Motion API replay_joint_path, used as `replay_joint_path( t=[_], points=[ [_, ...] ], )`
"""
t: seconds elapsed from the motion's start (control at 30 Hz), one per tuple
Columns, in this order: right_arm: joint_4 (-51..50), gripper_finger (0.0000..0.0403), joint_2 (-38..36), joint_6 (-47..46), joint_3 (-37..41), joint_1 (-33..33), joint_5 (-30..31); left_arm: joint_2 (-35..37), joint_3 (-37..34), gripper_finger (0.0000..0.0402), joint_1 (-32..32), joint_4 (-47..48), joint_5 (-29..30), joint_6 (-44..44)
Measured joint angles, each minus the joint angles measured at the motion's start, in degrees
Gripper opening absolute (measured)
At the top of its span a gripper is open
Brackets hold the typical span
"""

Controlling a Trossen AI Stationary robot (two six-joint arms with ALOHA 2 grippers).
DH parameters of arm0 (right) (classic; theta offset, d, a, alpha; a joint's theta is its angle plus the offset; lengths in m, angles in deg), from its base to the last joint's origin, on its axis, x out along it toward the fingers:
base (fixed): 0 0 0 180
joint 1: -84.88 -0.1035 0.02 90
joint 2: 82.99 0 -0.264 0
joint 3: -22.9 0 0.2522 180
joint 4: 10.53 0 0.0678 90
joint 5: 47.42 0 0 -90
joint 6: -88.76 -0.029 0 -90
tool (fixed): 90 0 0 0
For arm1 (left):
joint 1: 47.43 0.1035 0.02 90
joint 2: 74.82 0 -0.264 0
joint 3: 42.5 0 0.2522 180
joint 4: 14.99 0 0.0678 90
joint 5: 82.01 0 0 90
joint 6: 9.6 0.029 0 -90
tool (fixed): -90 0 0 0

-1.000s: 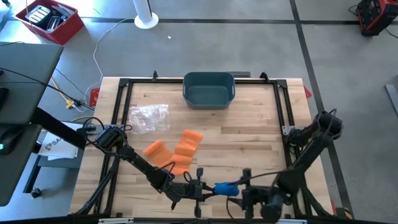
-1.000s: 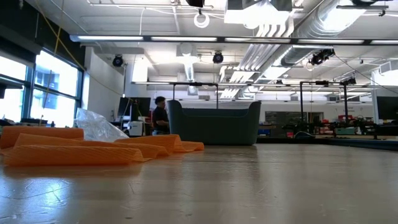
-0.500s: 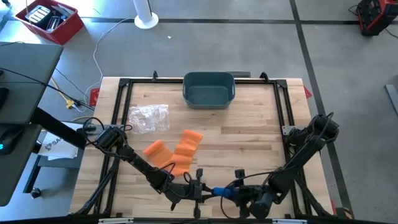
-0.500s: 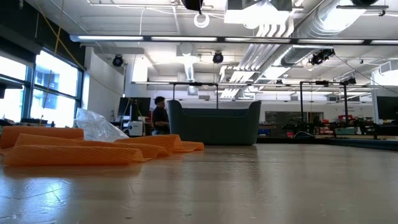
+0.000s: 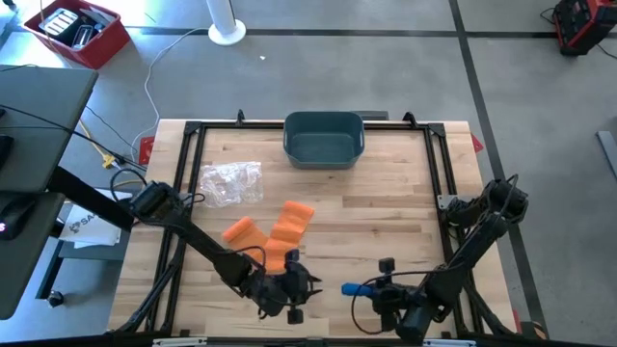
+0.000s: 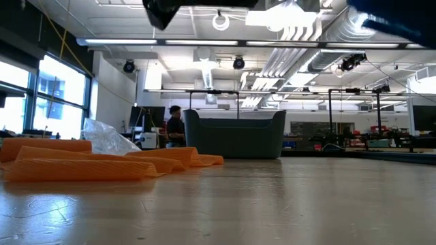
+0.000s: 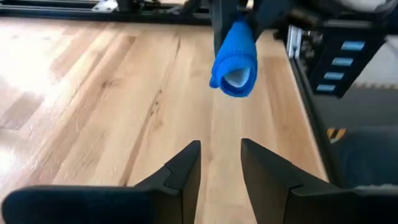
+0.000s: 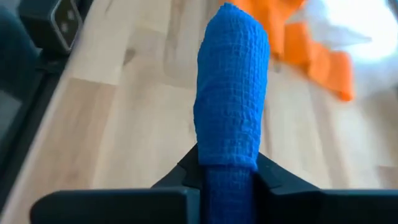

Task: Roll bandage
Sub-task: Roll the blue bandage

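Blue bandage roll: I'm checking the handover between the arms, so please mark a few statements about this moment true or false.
1. The right pincer is shut on the blue bandage roll. True.
2. The left pincer grips the roll as well. False: its fingers stand apart with nothing between them, and the roll is ahead of them.
3. The orange bandage lies inside the grey bin. False: it lies on the wooden table, nearer the arms than the bin.
4. A crumpled clear plastic bag lies on the table left of the orange bandage. True.
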Motion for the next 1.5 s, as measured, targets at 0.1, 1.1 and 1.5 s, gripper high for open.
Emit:
replay_joint_path(
  t=[0.1,1.1,1.5],
  points=[
    [0.0,0.0051,0.0,2.0,0.0,-2.0,6.1,0.3,0.0,0.0112,-0.2,-4.6,0.7,4.6],
    [34.3,0.0124,-0.1,3.6,21.6,21.4,-32.6,-3.1,0.1,0.0113,-0.3,-18.6,-0.2,16.0],
    [24.3,0.0208,-5.4,5.9,21.6,22.2,-30.9,-3.1,0.1,0.0113,-0.2,-16.6,-0.1,14.2]
  ],
)
